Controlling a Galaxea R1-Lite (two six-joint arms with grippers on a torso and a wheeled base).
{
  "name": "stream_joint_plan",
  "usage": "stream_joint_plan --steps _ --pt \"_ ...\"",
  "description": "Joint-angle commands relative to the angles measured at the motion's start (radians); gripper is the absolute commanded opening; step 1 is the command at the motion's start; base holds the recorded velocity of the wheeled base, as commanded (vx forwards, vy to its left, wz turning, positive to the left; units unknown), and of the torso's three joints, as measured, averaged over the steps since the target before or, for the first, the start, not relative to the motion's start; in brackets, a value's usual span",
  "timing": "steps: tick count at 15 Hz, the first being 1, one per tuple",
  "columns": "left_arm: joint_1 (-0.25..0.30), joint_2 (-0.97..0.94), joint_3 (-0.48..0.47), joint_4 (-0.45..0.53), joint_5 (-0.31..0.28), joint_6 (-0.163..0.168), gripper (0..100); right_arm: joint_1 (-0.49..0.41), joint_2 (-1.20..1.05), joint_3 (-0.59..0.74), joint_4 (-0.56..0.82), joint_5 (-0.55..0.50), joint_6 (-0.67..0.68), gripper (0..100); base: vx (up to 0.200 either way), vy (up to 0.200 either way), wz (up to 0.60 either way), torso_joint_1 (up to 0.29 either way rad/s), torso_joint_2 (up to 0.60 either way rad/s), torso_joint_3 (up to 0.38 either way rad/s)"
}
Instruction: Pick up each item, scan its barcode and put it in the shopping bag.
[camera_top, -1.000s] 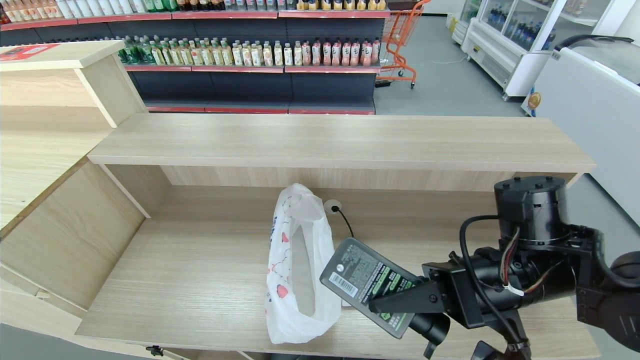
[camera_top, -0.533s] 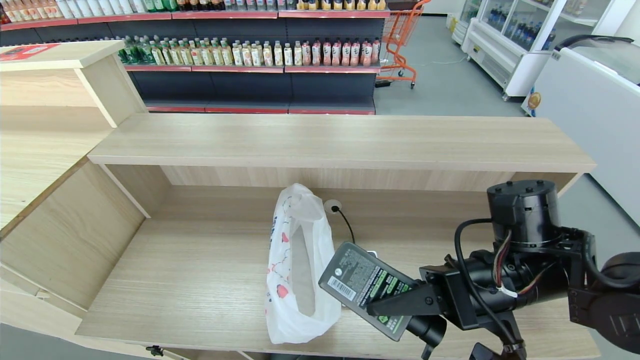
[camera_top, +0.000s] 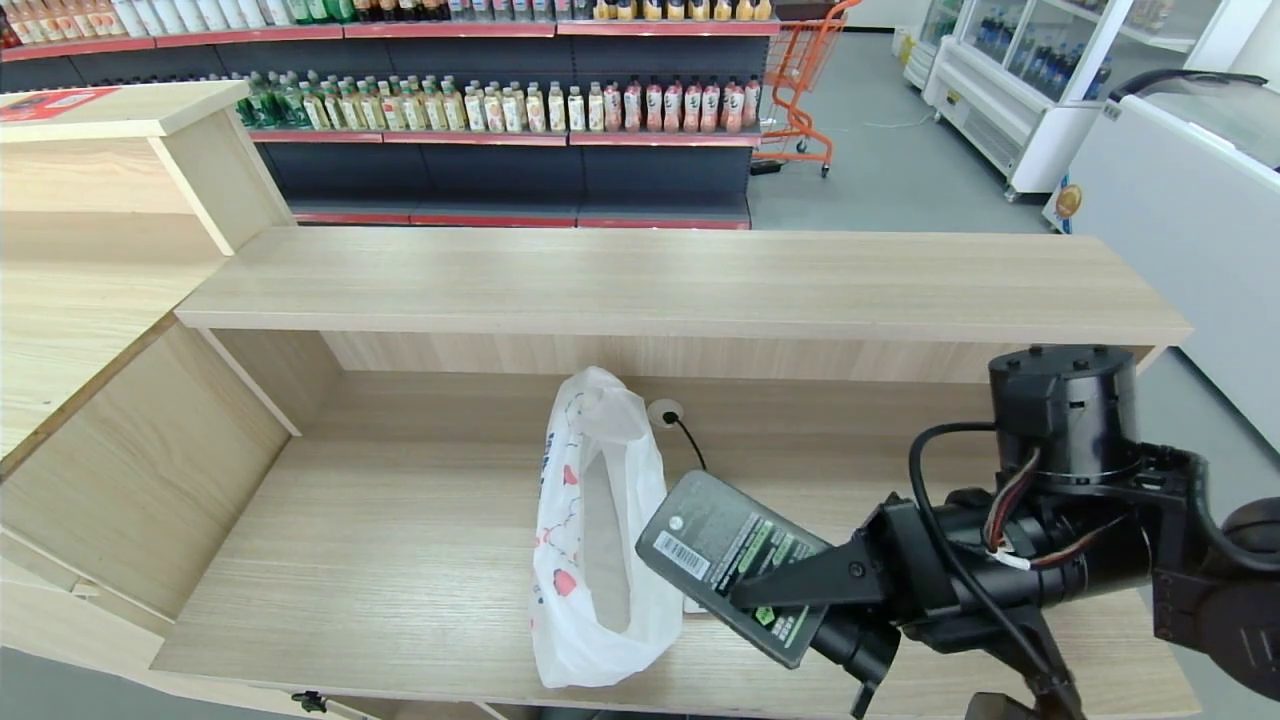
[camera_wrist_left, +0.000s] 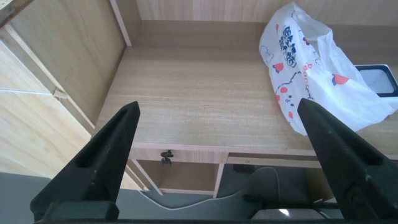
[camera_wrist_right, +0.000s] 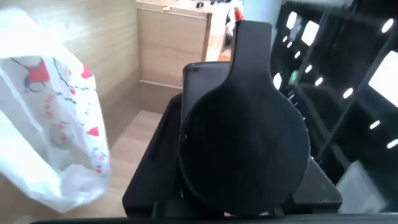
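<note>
A dark grey flat packet (camera_top: 725, 560) with a white barcode label on its upper face hangs tilted just right of the shopping bag (camera_top: 600, 530). My right gripper (camera_top: 780, 610) is shut on the packet's lower right end. The bag is white plastic with red prints and stands open on the lower counter. The right wrist view has the bag (camera_wrist_right: 50, 124) beside the held packet (camera_wrist_right: 155, 168). My left gripper (camera_wrist_left: 217, 124) is open and holds nothing, above the counter's front edge, with the bag (camera_wrist_left: 311, 68) off to one side.
A raised wooden ledge (camera_top: 680, 285) runs along the back of the lower counter (camera_top: 380, 560). A black cable leaves a round white grommet (camera_top: 665, 410) behind the bag. A black-rimmed white device (camera_wrist_left: 379, 81) lies on the counter past the bag. Wooden side panel (camera_top: 140, 470) at left.
The right wrist has rolled slightly and the packet dipped, then came back up, staying beside the bag. The bag has not moved.
</note>
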Motion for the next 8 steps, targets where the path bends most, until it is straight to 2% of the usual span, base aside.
stream_joint_plan --steps 1,2,3,6,7,8 --pt "0.0 0.0 0.0 0.0 0.0 0.0 100 -0.022 -0.102 -0.023 -0.001 -0.013 0.215 0 0.0 0.0 0.0 0.0 0.0 0.0" --pt "0.001 0.002 0.0 0.0 0.0 0.0 100 -0.071 -0.197 -0.026 0.008 -0.017 0.309 0 0.0 0.0 0.0 0.0 0.0 0.0" --pt "0.0 0.002 0.0 0.0 0.0 0.0 100 -0.162 -0.267 0.006 0.08 -0.003 0.401 0 0.0 0.0 0.0 0.0 0.0 0.0" --pt "0.001 0.0 0.0 0.0 0.0 0.0 100 -0.265 -0.395 -0.025 0.47 0.02 0.61 0 0.0 0.0 0.0 0.0 0.0 0.0" --pt "0.0 0.0 0.0 0.0 0.0 0.0 100 -0.391 -0.473 -0.054 0.622 0.018 0.829 0 0.0 0.0 0.0 0.0 0.0 0.0" --pt "0.0 0.002 0.0 0.0 0.0 0.0 100 -0.498 -0.51 -0.052 0.663 0.018 0.991 0 0.0 0.0 0.0 0.0 0.0 0.0"
